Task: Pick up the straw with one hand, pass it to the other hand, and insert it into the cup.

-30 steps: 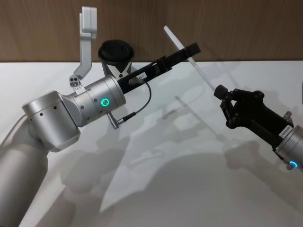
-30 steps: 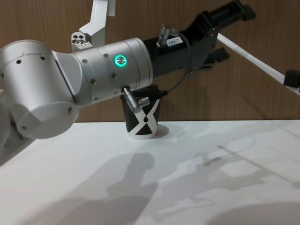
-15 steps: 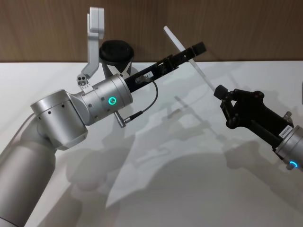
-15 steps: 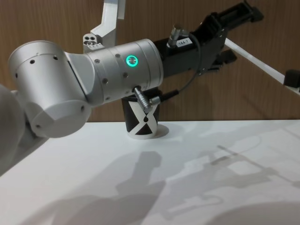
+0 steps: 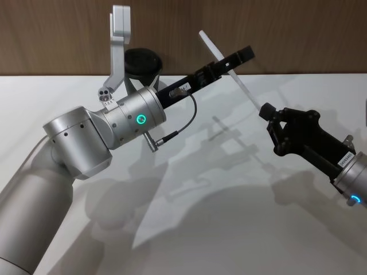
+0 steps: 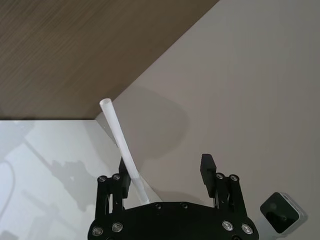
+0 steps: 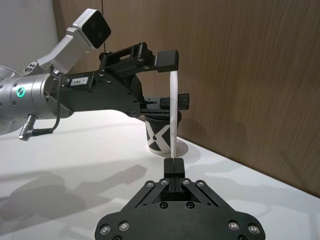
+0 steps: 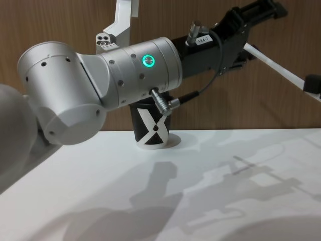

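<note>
Head: left gripper (image 5: 238, 60) reaches up-right above table's (image 5: 229, 217) far edge. Right gripper (image 5: 267, 110) clamps low end of slanted, airborne straw (image 5: 248, 93). Cup (image 5: 141, 60) behind left wrist, by wall.
Left wrist: fingers (image 6: 208, 167) apart — straw beside one.
Right wrist: straw passes between left fingers.
Chest: cup upright — open table in front.

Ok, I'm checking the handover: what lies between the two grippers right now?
The straw: in the head view it runs from the right gripper, shut on its lower end, up through the open left gripper.
</note>
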